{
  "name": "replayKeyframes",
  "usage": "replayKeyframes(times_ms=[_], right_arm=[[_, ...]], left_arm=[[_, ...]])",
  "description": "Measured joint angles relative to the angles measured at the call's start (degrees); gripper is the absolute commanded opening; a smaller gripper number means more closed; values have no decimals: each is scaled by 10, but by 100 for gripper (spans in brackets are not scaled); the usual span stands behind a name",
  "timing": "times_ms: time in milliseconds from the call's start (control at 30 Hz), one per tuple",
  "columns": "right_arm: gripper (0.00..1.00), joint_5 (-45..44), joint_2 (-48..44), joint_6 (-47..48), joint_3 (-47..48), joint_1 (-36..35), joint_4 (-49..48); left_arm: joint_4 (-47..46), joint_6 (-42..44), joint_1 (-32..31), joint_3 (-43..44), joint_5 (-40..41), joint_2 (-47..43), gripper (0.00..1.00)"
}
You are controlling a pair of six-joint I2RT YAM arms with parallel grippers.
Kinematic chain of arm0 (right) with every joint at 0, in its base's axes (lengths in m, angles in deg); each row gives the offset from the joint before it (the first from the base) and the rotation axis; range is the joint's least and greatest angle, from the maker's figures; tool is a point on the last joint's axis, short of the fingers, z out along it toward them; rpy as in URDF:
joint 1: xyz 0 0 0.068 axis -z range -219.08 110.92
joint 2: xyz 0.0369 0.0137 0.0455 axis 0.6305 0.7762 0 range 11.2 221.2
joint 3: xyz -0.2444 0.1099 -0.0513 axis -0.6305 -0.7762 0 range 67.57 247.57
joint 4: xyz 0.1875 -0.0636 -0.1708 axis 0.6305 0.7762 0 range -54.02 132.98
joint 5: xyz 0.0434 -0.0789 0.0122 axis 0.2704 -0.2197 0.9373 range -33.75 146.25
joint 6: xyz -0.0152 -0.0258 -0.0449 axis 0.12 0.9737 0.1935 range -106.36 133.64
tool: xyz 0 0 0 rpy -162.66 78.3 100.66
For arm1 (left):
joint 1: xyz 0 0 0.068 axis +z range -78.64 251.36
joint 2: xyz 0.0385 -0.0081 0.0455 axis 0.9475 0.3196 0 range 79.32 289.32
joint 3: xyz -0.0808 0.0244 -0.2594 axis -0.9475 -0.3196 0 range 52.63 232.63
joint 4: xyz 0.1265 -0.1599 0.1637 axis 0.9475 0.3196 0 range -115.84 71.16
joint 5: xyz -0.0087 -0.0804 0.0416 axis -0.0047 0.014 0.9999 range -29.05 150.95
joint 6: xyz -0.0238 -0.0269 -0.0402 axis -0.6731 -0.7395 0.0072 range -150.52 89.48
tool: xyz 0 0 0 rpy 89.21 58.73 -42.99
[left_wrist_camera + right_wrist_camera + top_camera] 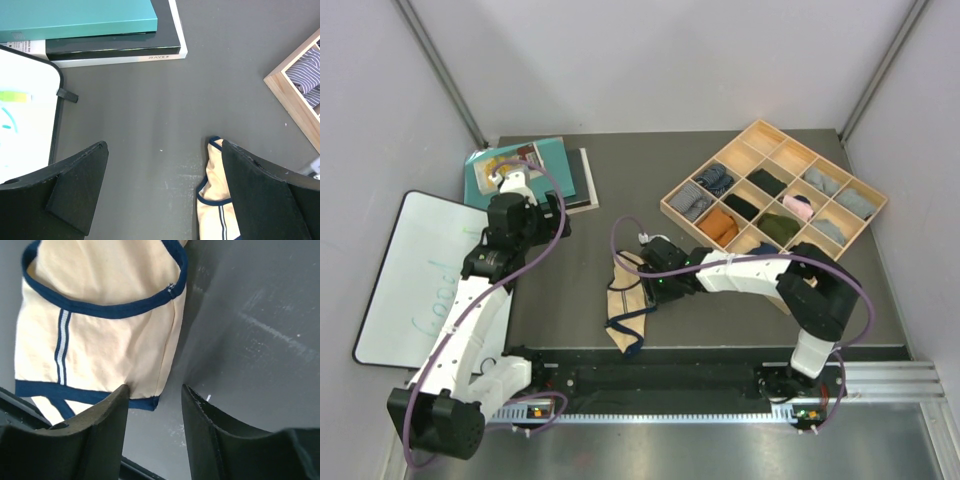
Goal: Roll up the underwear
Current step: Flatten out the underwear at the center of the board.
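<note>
The beige underwear with navy edging (623, 312) lies crumpled on the dark table near the front edge. In the right wrist view it (100, 345) is folded over into a narrow strip, with a navy-hemmed corner lying between my fingers. My right gripper (651, 284) (155, 390) is open, low over the underwear's right edge, with the left finger (107, 420) touching the cloth. My left gripper (553, 215) (164, 145) is open and empty, off to the upper left of the underwear, whose tip (216, 200) shows beside its right finger. The light-grey pair is out of view.
A wooden compartment tray (761, 127) with rolled socks and cloths stands at the back right; its corner shows in the left wrist view (295, 107). Stacked books (570, 178) (80, 20) lie at the back left. A whiteboard (420, 270) (25, 130) lies on the left.
</note>
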Motion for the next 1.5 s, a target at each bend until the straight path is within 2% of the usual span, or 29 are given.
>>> replayKeyframes(times_ms=[67,167,200,300,400,600,800,933,1133,1333,1500], right_arm=[[42,4,8,-4,0,0,-4],[33,15,10,-5,0,0,-13],[24,18,12,-6,0,0,-14],[8,24,15,-8,0,-1,-16],[0,23,18,-8,0,0,-13],[0,-5,4,9,24,0,46],[1,-44,-86,41,47,20,100],[1,-64,-131,55,37,56,115],[1,-83,-149,63,-52,111,120],[2,-95,-152,63,-117,131,131],[2,-96,-163,63,-127,134,128]], left_arm=[[0,0,0,0,0,0,99],[0,0,0,0,0,0,99],[0,0,0,0,0,1,99],[1,0,0,0,0,3,99],[1,0,0,0,0,4,99],[0,3,0,-2,-12,4,93],[0,-8,-10,-6,-50,13,90],[-14,-49,-60,-28,-64,19,90],[-55,-139,-209,-138,-71,26,89],[-62,-197,-253,-201,-64,36,89],[-81,-223,-261,-229,-63,36,84]])
